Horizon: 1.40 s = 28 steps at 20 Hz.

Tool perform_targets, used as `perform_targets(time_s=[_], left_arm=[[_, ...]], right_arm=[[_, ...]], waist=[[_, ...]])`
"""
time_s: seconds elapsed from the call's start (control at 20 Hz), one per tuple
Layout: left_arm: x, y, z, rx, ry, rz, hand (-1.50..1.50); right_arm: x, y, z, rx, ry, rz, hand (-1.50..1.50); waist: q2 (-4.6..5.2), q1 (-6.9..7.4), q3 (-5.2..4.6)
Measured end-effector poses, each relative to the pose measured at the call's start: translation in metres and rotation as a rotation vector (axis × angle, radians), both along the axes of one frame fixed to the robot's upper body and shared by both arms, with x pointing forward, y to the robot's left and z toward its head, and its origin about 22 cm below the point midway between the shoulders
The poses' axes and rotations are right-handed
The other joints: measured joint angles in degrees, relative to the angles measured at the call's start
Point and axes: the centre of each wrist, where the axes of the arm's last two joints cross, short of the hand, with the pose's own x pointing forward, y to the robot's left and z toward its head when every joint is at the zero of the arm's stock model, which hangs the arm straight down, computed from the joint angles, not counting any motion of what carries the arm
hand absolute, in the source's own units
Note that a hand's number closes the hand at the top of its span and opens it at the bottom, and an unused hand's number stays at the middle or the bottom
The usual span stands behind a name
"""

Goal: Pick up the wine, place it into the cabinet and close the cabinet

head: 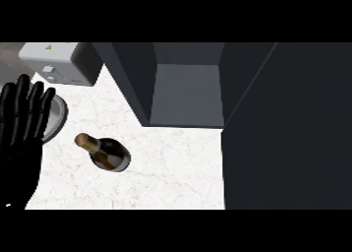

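Observation:
A dark wine bottle with a gold-foil neck stands on the white marble counter, left of centre. Behind it is the dark grey cabinet, its inside open to view, with the door swung out and filling the right side. My left hand shows at the left edge, open with straight fingers pointing up, a short way left of the bottle and not touching it. My right hand does not show in the head view.
A white toaster-like appliance stands at the back left. A grey plate lies partly behind my left hand. The open door blocks the counter's right side.

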Motion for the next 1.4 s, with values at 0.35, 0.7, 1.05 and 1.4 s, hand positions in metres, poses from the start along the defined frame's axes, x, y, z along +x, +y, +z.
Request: perform_targets(time_s=[0.35,0.7,1.05,1.4], left_arm=[[-0.001,-0.037,-0.015,-0.020,0.049,0.259,-1.50],[-0.003,-0.101,-0.026,-0.210,0.134,0.329,-1.50],[-0.002,-0.159,-0.011,-0.242,0.130,0.322,-1.50],[-0.003,-0.181,0.005,-0.243,0.121,0.322,-1.50]], right_arm=[[-0.017,0.004,-0.007,0.008,0.060,0.128,-1.50],[-0.043,0.007,0.002,0.007,0.169,0.320,-1.50],[-0.061,0.008,0.032,0.010,0.195,0.352,-1.50],[-0.057,0.012,0.043,0.002,0.225,0.347,-1.50]], waist=[[-0.84,-2.03,0.22],[-0.96,-2.86,0.19],[-1.00,-2.33,0.22],[-1.08,-1.92,0.23]])
